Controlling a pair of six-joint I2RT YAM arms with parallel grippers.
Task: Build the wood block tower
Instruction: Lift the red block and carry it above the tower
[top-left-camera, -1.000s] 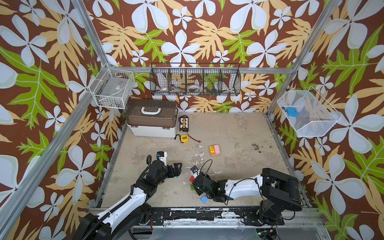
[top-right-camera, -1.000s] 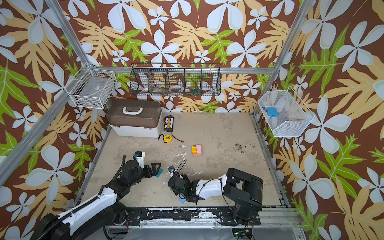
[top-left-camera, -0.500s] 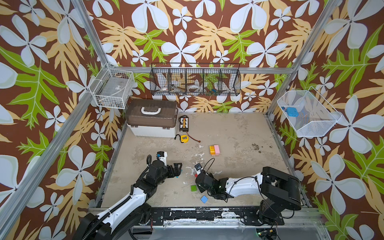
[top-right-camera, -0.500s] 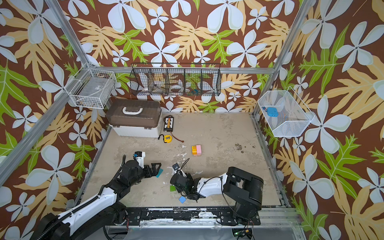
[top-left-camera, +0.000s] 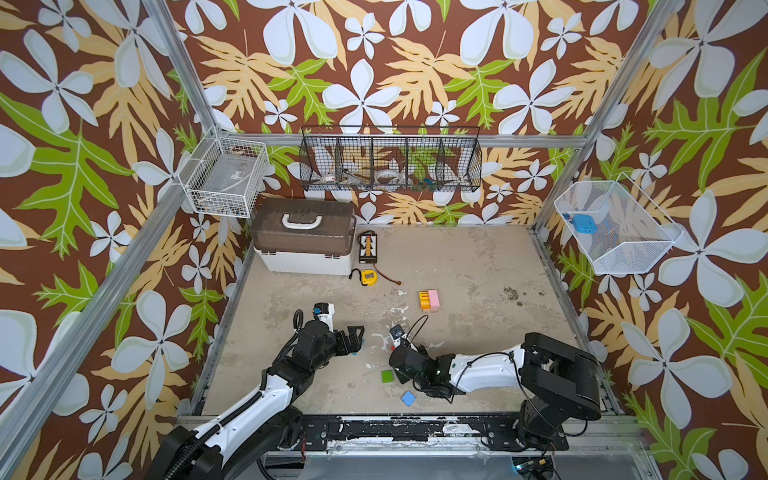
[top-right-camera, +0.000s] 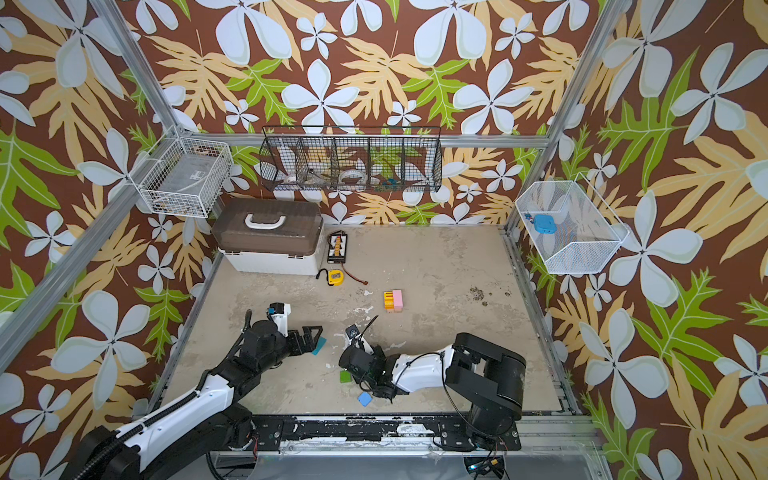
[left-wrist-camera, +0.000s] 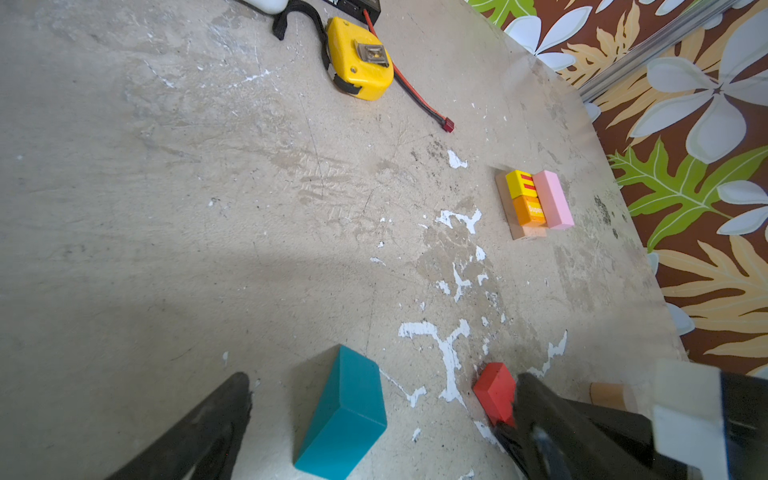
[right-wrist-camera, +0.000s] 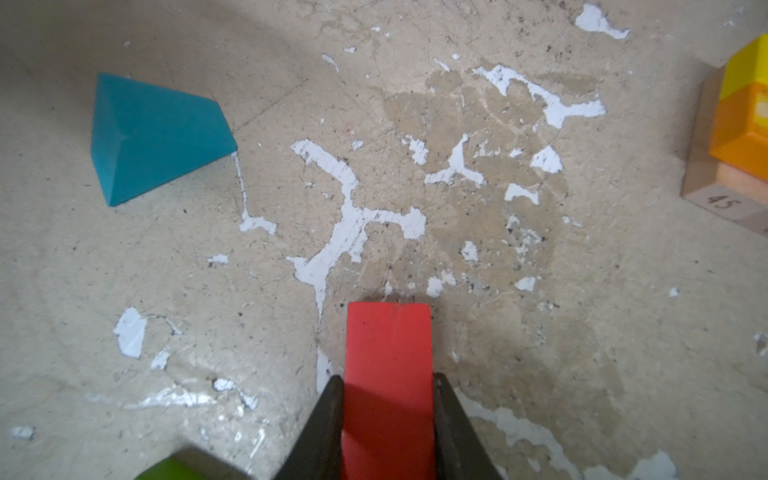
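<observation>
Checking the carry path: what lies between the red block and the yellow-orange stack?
Right wrist view: the stretch from the red block to the stack is bare, paint-chipped table.

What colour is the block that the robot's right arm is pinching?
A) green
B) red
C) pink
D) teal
B: in the right wrist view the red block sits squeezed between the fingers of the right gripper, while the teal block lies loose on the floor.

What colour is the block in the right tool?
A red block, clearest in the right wrist view.
</observation>
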